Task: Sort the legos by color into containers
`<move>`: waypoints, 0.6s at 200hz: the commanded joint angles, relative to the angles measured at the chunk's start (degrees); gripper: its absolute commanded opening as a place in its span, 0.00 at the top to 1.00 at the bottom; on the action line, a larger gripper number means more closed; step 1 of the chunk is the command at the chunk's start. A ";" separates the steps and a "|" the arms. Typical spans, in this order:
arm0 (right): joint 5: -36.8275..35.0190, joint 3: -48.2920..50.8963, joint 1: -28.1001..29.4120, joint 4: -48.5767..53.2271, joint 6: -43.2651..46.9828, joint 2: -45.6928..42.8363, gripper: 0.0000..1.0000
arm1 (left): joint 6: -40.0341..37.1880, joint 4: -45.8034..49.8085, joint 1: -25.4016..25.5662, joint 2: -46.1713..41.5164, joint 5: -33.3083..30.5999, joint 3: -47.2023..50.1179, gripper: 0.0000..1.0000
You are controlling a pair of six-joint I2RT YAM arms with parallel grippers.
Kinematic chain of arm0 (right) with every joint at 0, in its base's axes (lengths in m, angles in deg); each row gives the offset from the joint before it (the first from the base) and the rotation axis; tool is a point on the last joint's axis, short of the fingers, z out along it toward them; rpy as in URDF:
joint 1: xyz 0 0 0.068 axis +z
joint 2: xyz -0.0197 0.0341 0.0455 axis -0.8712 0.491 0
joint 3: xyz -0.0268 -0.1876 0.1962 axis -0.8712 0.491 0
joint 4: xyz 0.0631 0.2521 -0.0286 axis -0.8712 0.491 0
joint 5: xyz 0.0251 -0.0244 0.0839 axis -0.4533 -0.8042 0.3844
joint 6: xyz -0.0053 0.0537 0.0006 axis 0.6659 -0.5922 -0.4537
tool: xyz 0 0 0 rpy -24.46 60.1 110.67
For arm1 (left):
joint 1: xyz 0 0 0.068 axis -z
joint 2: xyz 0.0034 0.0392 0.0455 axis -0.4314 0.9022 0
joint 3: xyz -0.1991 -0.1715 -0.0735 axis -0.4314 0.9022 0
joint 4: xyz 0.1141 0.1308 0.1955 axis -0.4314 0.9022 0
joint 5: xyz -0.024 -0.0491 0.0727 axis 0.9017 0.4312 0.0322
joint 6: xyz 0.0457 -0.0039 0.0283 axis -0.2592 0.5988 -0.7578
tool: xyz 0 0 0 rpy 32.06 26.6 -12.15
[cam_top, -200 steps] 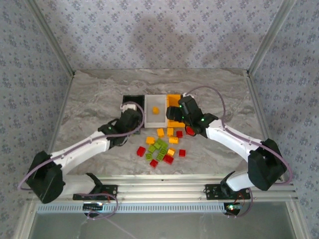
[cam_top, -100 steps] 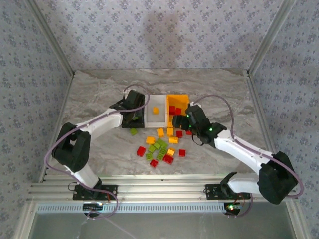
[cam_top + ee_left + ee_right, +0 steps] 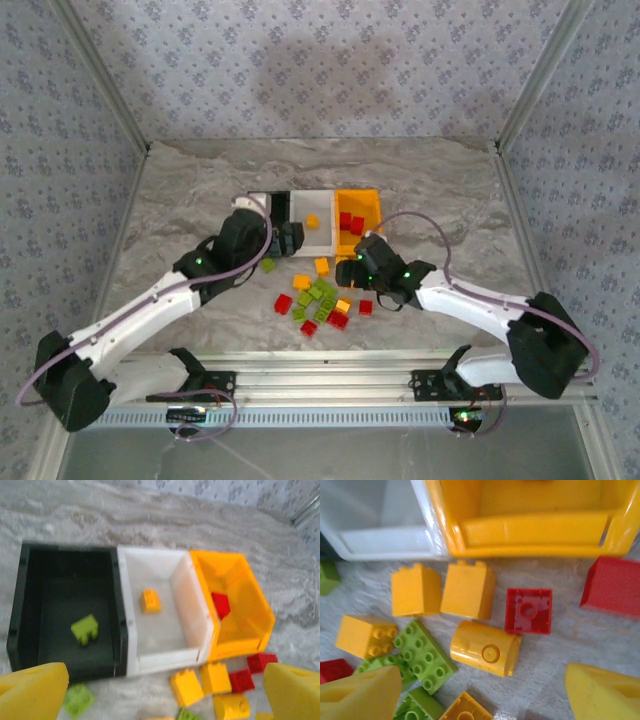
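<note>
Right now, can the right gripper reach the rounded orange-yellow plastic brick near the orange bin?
Probably yes: the right gripper is open above the rounded orange-yellow plastic brick, nothing covers it, though a lime green plastic brick lies close beside it.

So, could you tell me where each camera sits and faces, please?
Top external: above, behind the bases, looking down on the table; both arms show.
Left wrist: faces the black bin, white bin and orange bin; own fingertips show.
Right wrist: looks down at loose legos; own fingertips show.
Both wrists share the white and orange bins.
</note>
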 commanded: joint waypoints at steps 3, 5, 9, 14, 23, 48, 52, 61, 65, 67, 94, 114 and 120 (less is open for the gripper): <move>-3.91 -0.25 1.89 -1.49 -3.88 4.05 0.12 | 4.68 1.29 0.13 -4.46 0.74 7.33 0.00; -4.02 -0.46 1.91 -1.61 -3.99 4.35 0.12 | 4.77 1.39 0.16 -4.91 0.71 7.76 0.00; -4.25 -0.76 2.15 -1.71 -4.19 5.23 0.12 | 5.36 1.62 0.16 -5.77 0.51 8.87 0.00; -4.67 -1.39 2.32 -1.60 -4.38 6.13 0.12 | 5.83 1.88 0.16 -6.80 0.43 9.83 0.00; -5.01 -2.33 2.53 -1.29 -4.67 7.81 0.12 | 6.33 2.13 0.09 -8.38 0.36 11.41 0.00; -6.06 -4.10 3.00 -0.51 -5.26 11.86 0.14 | 7.84 3.72 0.13 -11.88 -1.26 14.37 0.00; -6.19 -4.36 2.98 -0.46 -5.38 12.54 0.15 | 8.12 4.00 0.10 -12.32 -1.55 14.67 0.00; -6.71 -4.78 2.98 -0.05 -5.78 13.74 0.16 | 8.69 4.39 0.13 -13.07 -2.18 15.25 0.00; -6.85 -4.95 2.98 0.03 -5.94 14.22 0.17 | 8.90 4.54 0.11 -13.34 -2.41 15.56 0.00; -6.94 -4.98 3.06 0.07 -5.84 14.55 0.17 | 9.05 4.58 0.09 -13.55 -2.47 15.71 0.00; -9.07 -6.06 3.33 0.46 -5.64 16.44 0.23 | 9.77 4.36 0.13 -14.52 -3.03 16.95 0.00; -10.06 -6.47 3.59 0.68 -5.21 17.07 0.28 | 10.14 4.54 0.16 -14.67 -3.49 17.63 0.00; -10.20 -6.59 3.61 0.77 -5.16 17.12 0.30 | 10.25 4.29 0.10 -14.63 -3.59 17.91 0.00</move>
